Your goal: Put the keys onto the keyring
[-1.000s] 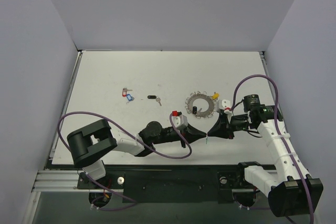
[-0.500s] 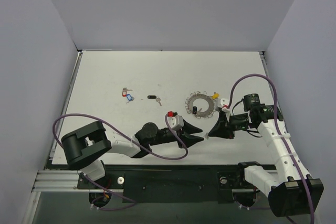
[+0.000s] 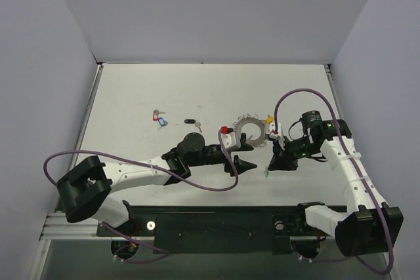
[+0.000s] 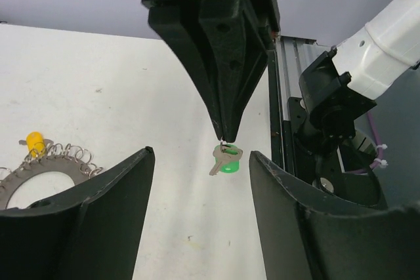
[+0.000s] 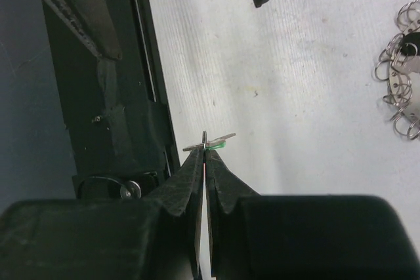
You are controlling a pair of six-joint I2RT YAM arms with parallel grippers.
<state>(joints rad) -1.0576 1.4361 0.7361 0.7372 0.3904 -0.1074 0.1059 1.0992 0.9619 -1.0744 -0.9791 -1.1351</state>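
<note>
right gripper (image 5: 205,151): fingers pressed together, pinching the green key at their very tips; the arm reaches in from the 3 o'clock side of the top view.
green key (image 4: 226,160): hangs from those tips, green head just below them and silver blade pointing to about 8 o'clock in the left wrist view. It hangs clear of the tabletop.
left gripper (image 4: 200,155): fingers spread wide, holding nothing; in its own camera the green key shows in the gap between the 2 fingers.
gripper relation: in the top view the 2 grippers face each other tip to tip, near but apart, the left at 9 o'clock of the right.
keyring (image 3: 251,129): lies flat on the tabletop, fringed all round with small loops. It sits at about 11 o'clock of the right gripper and 12 o'clock of the left gripper, which is just beside its near rim.
yellow tag (image 3: 268,120): at the keyring's 2 o'clock edge.
black-headed key (image 3: 191,122): loose on the tabletop at 9 o'clock of the keyring, well apart from it.
red and blue keys (image 3: 158,119): a small cluster farther out at 9 o'clock, beyond the black-headed key.
tabletop (image 3: 164,90): white.
</note>
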